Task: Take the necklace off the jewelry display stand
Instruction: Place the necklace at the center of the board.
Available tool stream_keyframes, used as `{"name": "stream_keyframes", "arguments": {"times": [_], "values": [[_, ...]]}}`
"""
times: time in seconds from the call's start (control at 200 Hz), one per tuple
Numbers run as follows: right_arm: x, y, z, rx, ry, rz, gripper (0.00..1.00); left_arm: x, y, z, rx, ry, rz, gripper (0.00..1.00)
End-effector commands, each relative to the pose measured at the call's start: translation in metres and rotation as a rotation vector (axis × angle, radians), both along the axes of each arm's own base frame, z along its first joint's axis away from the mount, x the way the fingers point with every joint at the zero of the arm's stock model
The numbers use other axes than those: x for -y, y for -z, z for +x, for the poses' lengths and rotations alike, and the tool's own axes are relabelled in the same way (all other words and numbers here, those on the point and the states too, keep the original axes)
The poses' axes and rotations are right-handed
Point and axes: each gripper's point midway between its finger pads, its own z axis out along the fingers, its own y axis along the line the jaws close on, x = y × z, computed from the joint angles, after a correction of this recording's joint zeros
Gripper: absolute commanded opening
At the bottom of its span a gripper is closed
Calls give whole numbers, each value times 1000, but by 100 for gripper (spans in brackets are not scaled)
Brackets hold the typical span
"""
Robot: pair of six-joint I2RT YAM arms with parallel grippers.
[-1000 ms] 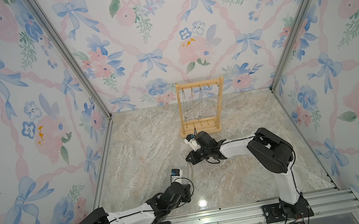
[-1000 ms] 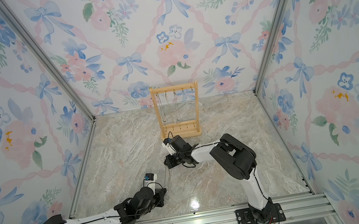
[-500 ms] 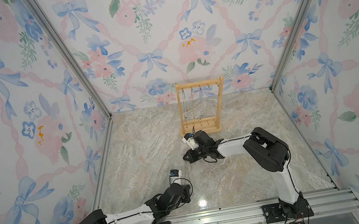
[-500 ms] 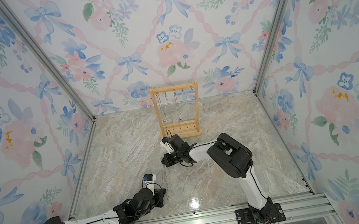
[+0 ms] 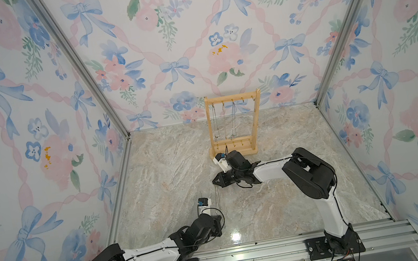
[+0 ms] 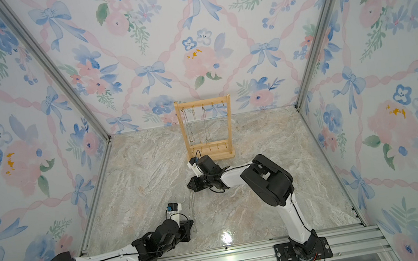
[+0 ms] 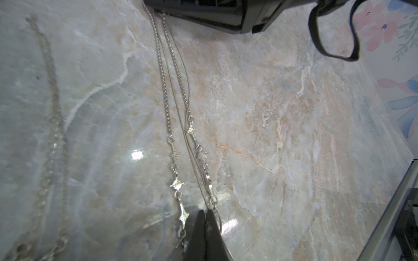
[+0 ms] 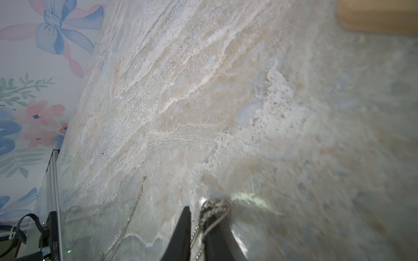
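- Necklace [image 7: 174, 154]: a silver chain with small diamond-shaped links, off the stand. It runs doubled in a nearly straight line between the two end effectors, seen as a thin line in both top views [image 5: 218, 201] [image 6: 192, 208]. It lies low over the table; whether it touches the surface cannot be told.
- Left end effector [image 7: 204, 213]: jaws pressed together on one end of the necklace, with strands running out from the tips. In a top view it sits at the near end of the chain [image 5: 221, 222].
- Right end effector [image 8: 201, 217]: jaws parted by a narrow gap, with the other end of the necklace bunched loosely in that gap. In a top view it sits at the far end of the chain [image 5: 214, 182].
- Jewelry display stand [image 5: 231, 97]: upright on its flat base, just beyond the right end effector and well apart from the left one. A blurred corner of its base shows in the right wrist view [image 8: 380, 20].
- Hanging chains [image 5: 224, 120]: several strands hang from the top-bar hooks inside the frame.
- Second chain [image 8: 133, 203]: lies loose on the table beside the left end effector, apart from its jaws. It shows blurred in the left wrist view [image 7: 52, 135].
- Table [image 5: 272, 206]: marble-patterned surface carrying the stand.
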Motion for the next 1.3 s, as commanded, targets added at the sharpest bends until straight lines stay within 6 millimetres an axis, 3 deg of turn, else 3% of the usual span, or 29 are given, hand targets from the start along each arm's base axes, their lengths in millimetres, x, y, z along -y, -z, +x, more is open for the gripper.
{"name": "stream_keyframes", "arguments": {"times": [0.0, 0.295, 0.9, 1.005, 1.295], "values": [[21, 39, -1, -73, 49, -95, 18, -20, 27, -13, -69, -8, 94, 0], [24, 32, 4, -92, 81, -73, 27, -14, 20, -11, -57, -3, 71, 0], [36, 41, 17, -139, 147, -123, 40, -15, 21, -12, -57, -4, 75, 0], [39, 41, 19, -132, 148, -145, 46, -15, 21, -12, -55, -6, 76, 0], [46, 45, 18, -132, 128, -209, 48, -18, 23, -12, -55, -12, 84, 0]]}}
